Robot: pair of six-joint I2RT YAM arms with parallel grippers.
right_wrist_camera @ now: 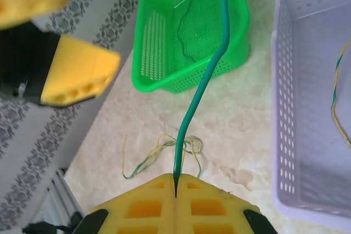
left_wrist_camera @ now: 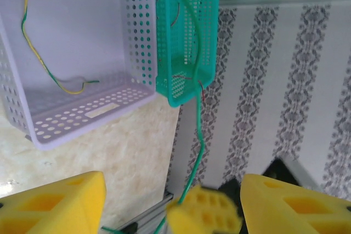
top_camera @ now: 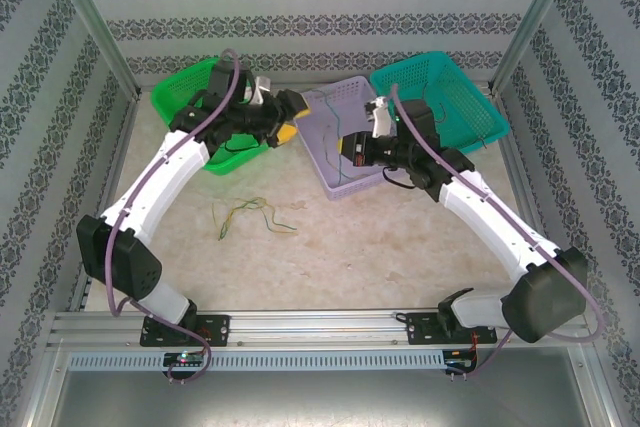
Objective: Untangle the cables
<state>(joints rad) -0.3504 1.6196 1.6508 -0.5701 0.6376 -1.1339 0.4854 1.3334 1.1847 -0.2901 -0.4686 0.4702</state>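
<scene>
Right wrist view: right gripper (right_wrist_camera: 175, 189) pinches a green cable (right_wrist_camera: 211, 64) between pressed-together jaws, probably to draw it clear of the rest. Beside it the left gripper (left_wrist_camera: 173, 184) is spread wide, ready. Loose cables (top_camera: 250, 215) lie on the table (top_camera: 400, 247) at 7 o'clock from the purple basket (top_camera: 350, 190).

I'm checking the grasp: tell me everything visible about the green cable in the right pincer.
The green cable is a thin, smooth, flexible-looking wire. It is pinched partway along its length between the shut yellow fingers of the right pincer. From there it runs almost straight, with one gentle bend, out of the wrist view's top edge, so its far end is unseen.
</scene>
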